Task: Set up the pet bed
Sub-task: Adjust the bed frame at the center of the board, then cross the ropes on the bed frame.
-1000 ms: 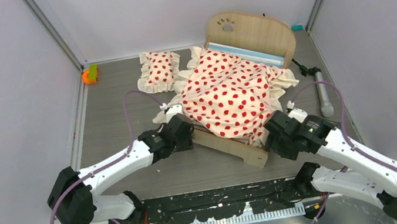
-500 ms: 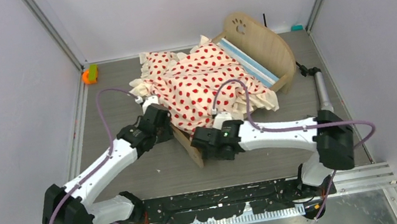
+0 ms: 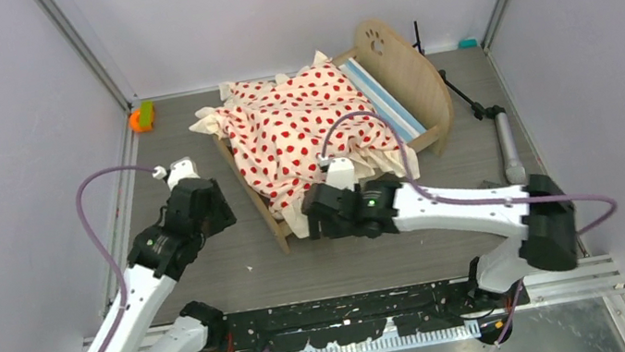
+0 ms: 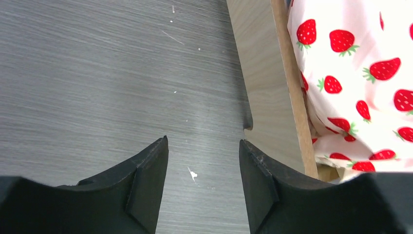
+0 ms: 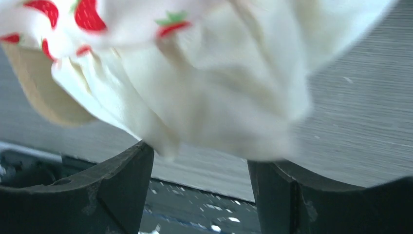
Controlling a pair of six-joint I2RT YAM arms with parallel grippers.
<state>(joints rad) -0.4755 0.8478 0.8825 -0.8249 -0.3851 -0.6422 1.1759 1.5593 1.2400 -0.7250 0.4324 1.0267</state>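
Observation:
The pet bed (image 3: 414, 77) stands at the back middle, turned at an angle, its paw-print end board far right and its other end board (image 3: 253, 194) near left. Red-dotted cream bedding (image 3: 297, 127) covers it, and a strip of striped mattress (image 3: 379, 99) shows. My left gripper (image 3: 207, 212) is open over bare floor, apart from the end board (image 4: 263, 87); in the left wrist view the left gripper (image 4: 203, 146) holds nothing. My right gripper (image 3: 315, 220) is at the bed's near corner. The right gripper (image 5: 199, 156) is open, with the bedding ruffle (image 5: 209, 97) hanging just ahead of its fingers.
An orange object (image 3: 141, 117) lies at the back left corner. A black tripod with a grey cylinder (image 3: 506, 145) lies to the right of the bed, and a small teal thing (image 3: 466, 43) sits behind it. Walls close in on three sides. A black rail (image 3: 348, 311) runs along the near edge.
The bed has turned further, its near end board swinging left. My left gripper drew back left from the bed and opened wider. The right gripper's jaws widened at the near corner.

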